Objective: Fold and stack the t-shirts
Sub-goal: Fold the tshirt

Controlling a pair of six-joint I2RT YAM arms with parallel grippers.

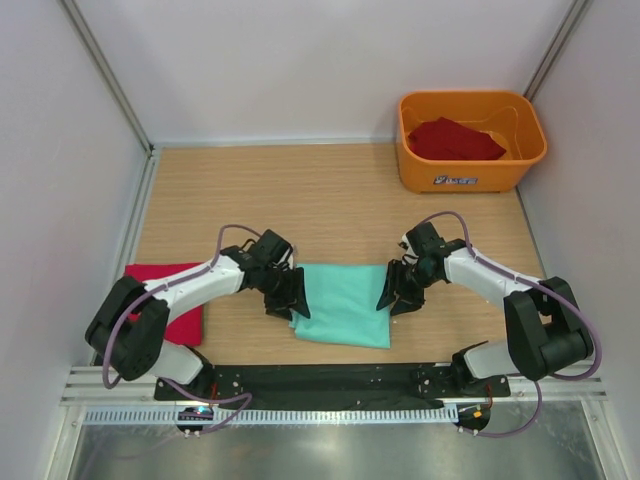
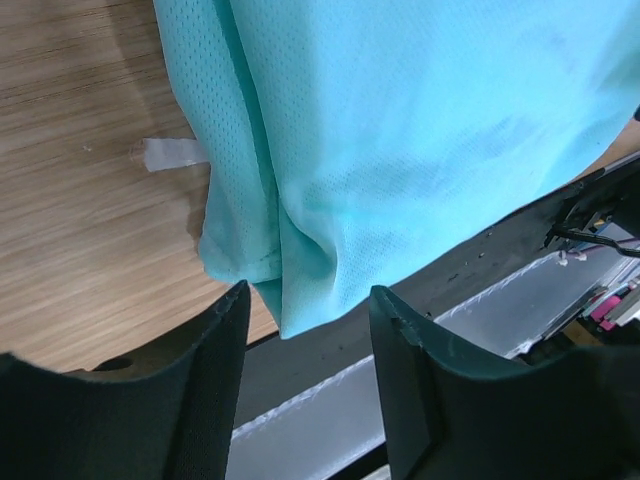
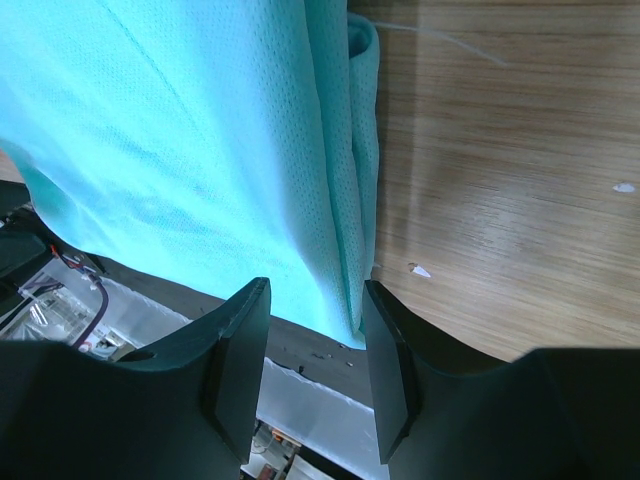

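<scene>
Risk: jaws catch top layer only, or miss hem, so fold opens and skews on lift. Mint-green t-shirt (image 1: 345, 303) part-folded at 6 o'clock of table (image 1: 330, 200). Left gripper (image 1: 288, 297) at its 9 o'clock edge, right gripper (image 1: 397, 293) at 3 o'clock; both half open, straddling cloth, nothing pinched; forearms angled inward.

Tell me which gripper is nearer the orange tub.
Right. The right gripper is at the teal shirt, on its edge toward the orange tub; the left gripper is at its far edge.

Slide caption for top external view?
Left pincer and right pincer flank the teal t-shirt; folded red shirt left, crumpled red shirt in orange tub.
</scene>
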